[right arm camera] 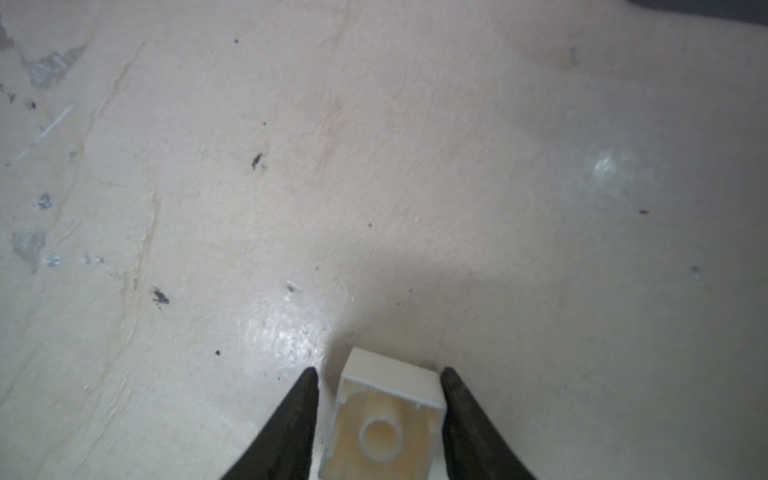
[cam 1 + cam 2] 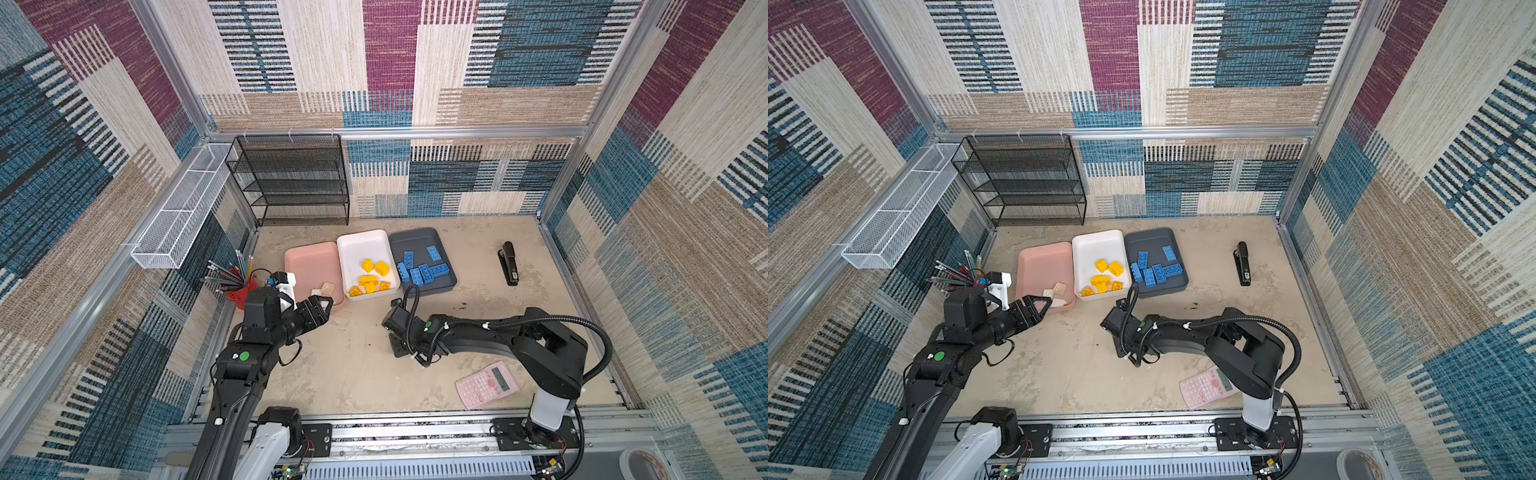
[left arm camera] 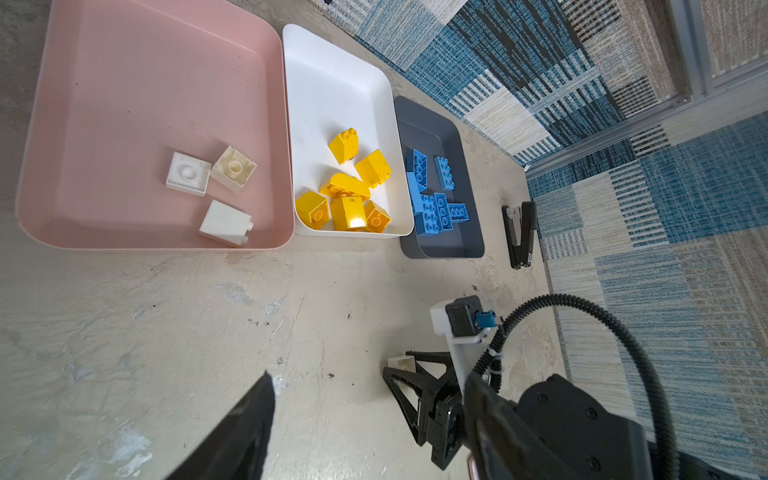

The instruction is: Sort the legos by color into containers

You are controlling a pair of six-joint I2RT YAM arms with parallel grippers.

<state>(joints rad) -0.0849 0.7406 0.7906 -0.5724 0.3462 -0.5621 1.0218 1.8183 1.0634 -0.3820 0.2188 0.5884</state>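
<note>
Though its jaws stand slightly apart, the right gripper (image 1: pixel 378 374) straddles a small cream plastic brick (image 1: pixel 386 424) on the tabletop (image 1: pixel 415 166), six o'clock of the shallow white tray (image 2: pixel 361 245). The left gripper (image 2: pixel 323 302) hangs spread, empty.

The space is enclosed by walls (image 2: pixel 390 62) clad in woven patchwork of blue, maroon, beige and cream, held in an aluminium frame (image 2: pixel 399 132). A black mesh shelf rack (image 2: pixel 291 183) is set against the back wall, and a white wire basket (image 2: pixel 183 208) is hung on a side wall. The beige table (image 2: pixel 353 374) is scuffed and speckled.
</note>
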